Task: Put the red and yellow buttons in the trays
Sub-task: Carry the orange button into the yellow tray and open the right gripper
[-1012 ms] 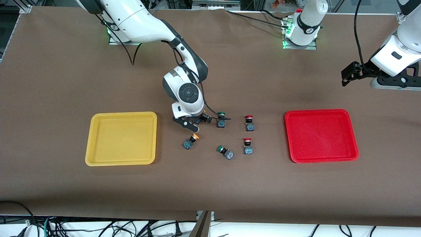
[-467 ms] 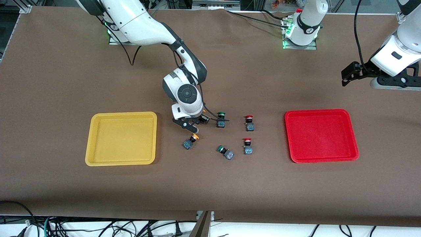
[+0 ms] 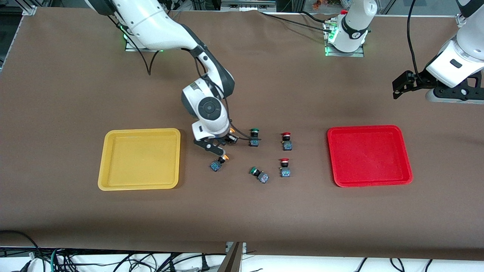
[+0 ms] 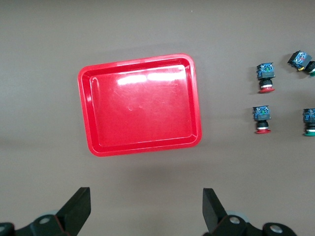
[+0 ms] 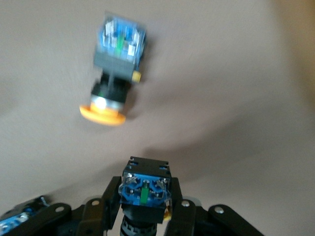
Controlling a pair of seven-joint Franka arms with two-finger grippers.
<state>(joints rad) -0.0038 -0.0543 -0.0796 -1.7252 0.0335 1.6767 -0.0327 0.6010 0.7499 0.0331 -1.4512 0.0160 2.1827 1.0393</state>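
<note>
My right gripper point(image 3: 220, 143) is shut on a yellow button point(image 5: 144, 192), whose bluish base shows between the fingers. It hangs just above the table beside the yellow tray point(image 3: 140, 130). A second yellow button point(image 3: 218, 162) lies on its side right by it, nearer the front camera. Two red buttons point(image 3: 286, 140) point(image 3: 284, 167) lie on their sides between that spot and the red tray point(image 3: 368, 128). My left gripper point(image 4: 146, 216) waits open and empty over bare table beside the red tray point(image 4: 140, 150), at the left arm's end.
Two green-capped buttons sit among the others: one on its side close to my right gripper, one tipped over point(image 3: 259, 175) nearer the front camera. Both trays hold nothing. A brown cloth covers the table.
My right gripper has shut on the yellow button and shifted slightly toward the yellow tray. The left arm has not moved.
</note>
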